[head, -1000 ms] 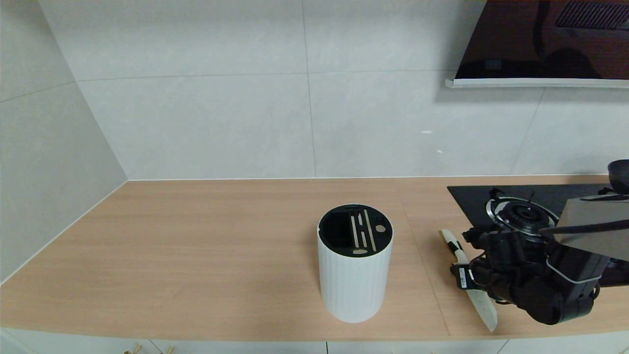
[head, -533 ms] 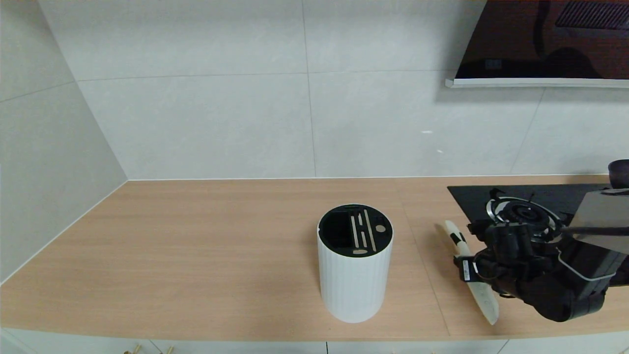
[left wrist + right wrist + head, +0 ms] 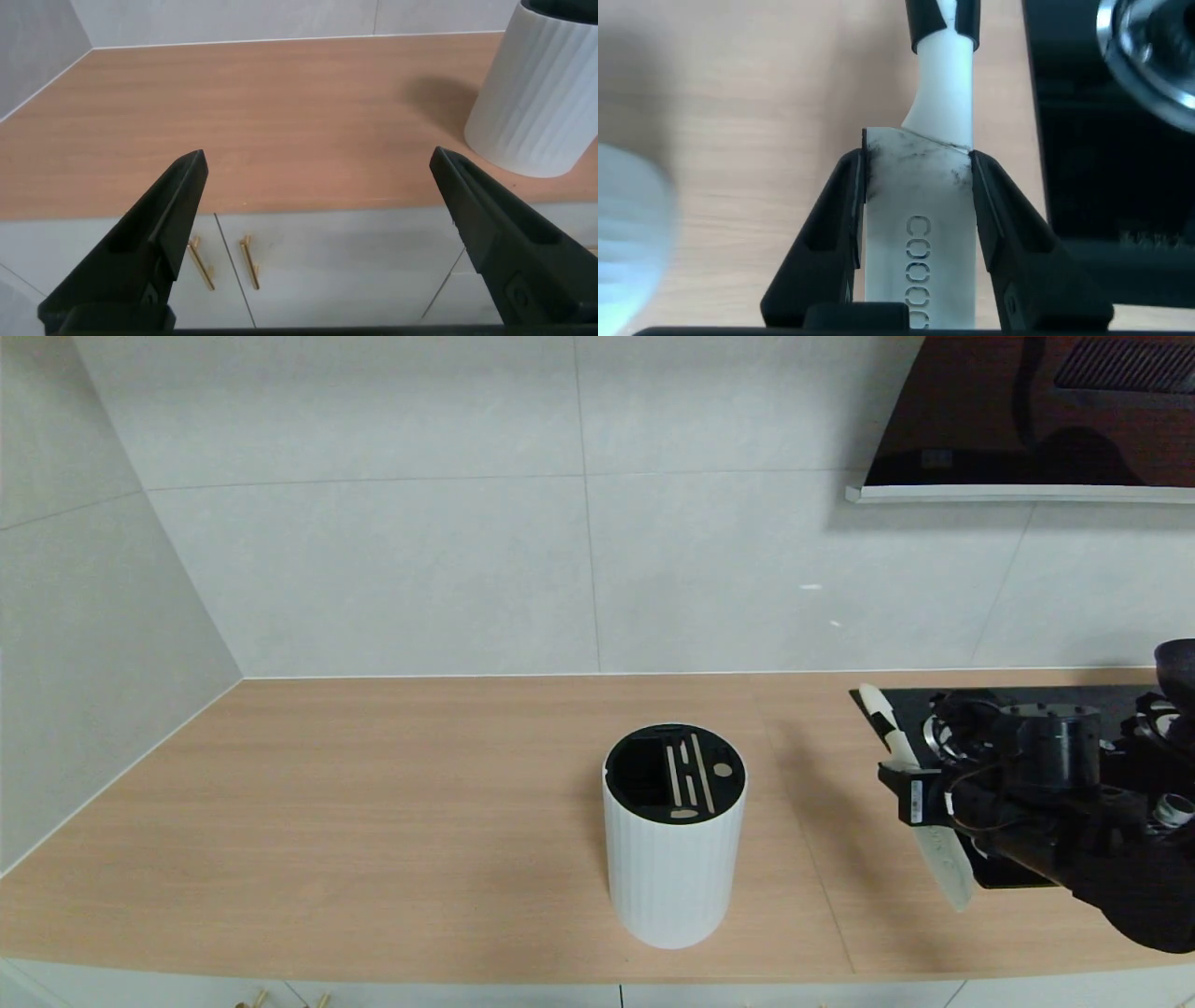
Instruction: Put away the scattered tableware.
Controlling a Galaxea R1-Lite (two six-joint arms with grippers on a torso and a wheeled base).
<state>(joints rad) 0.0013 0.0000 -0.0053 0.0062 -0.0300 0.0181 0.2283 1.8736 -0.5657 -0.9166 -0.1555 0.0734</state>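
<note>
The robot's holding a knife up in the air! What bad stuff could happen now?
1. The right hand pinches the white knife with the black-banded handle by its smooth blade, so it might slip or swivel and drop onto the wooden counter.
2. The white ribbed cylinder holder has narrow-looking slots in its black top. The tilted knife might miss them and tip it over.

Right wrist view crops both knife ends.
</note>
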